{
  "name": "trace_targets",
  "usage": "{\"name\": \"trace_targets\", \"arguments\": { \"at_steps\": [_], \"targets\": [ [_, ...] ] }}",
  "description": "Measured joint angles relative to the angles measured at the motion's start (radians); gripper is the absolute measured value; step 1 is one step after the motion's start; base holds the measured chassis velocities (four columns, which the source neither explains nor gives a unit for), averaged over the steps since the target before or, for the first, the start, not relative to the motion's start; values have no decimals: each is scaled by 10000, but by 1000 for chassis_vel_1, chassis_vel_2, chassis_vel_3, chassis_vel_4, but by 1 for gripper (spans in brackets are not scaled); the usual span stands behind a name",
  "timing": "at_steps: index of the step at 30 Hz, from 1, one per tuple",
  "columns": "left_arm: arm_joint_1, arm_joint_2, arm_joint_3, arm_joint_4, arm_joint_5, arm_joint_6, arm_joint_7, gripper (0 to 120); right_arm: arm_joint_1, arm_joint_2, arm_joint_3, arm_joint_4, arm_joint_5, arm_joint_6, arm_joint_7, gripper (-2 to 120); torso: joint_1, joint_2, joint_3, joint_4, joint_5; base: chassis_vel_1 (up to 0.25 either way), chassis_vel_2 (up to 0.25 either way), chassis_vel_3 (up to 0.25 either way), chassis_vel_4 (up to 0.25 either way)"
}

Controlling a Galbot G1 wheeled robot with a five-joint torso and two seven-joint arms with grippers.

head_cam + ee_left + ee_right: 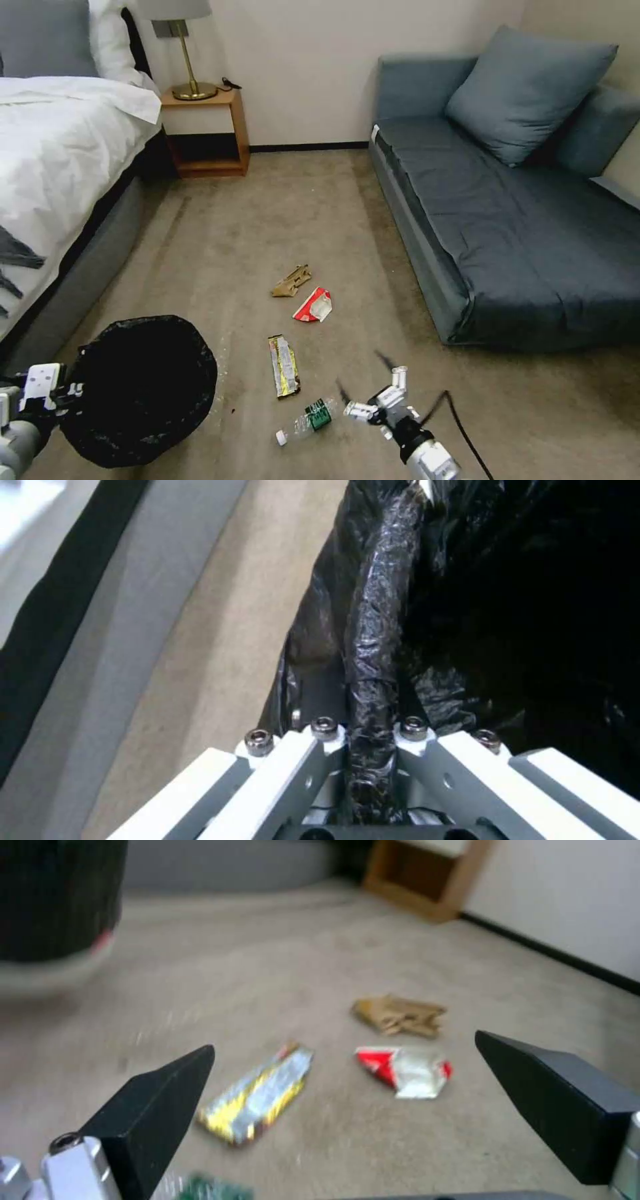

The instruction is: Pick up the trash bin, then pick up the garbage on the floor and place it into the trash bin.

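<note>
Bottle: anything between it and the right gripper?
Nothing visible. The open right gripper hangs above bare carpet just beside the bottle. The yellow wrapper lies farther ahead, off the path. The left gripper holds the bin aside.

The bin (143, 387), round and lined with crinkly black bag, hangs clear of the carpet at 8 o'clock, mouth up. Four litter pieces lie in a loose line at mid-floor: crumpled tan paper (291, 281) farthest, red-and-white wrapper (314, 305) just beside it at 4 o'clock, long yellow-silver wrapper (283, 365) nearer, and a clear bottle (308, 419) with green label, on its side, nearest.
</note>
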Motion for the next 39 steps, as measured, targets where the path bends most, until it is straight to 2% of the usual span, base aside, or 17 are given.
{"name": "trace_targets", "arguments": {
  "at_steps": [3,8,16,28,33,39],
  "targets": [
    [207,-140,78,-60,255,-46,37,2,782,-611,-314,-701,-343,-117,-682,100,1,0,1,-1,-3,0,0,0,0],
    [451,-283,94,-243,399,-82,52,2,1974,-942,-1187,-1942,-936,191,-1348,100,1,0,1,-5,-1,0,0,0,0],
    [623,-460,239,-364,662,-90,59,2,3579,-834,-2601,-3571,-2144,856,-2272,100,0,0,1,-6,-3,0,0,0,0],
    [642,-448,135,-317,677,-60,70,2,5073,-77,-3609,-5718,-3521,1387,-2373,100,1,0,1,-3,-5,0,0,0,0],
    [651,-458,97,-317,657,-37,71,2,5306,210,-3664,-6400,-4090,1643,-2401,88,1,0,1,-3,-4,0,0,0,0],
    [565,-383,82,-317,612,13,72,2,5354,296,-3686,-6609,-4181,1832,-2533,64,1,0,1,-3,-3,0,0,0,0]
  ]
}}
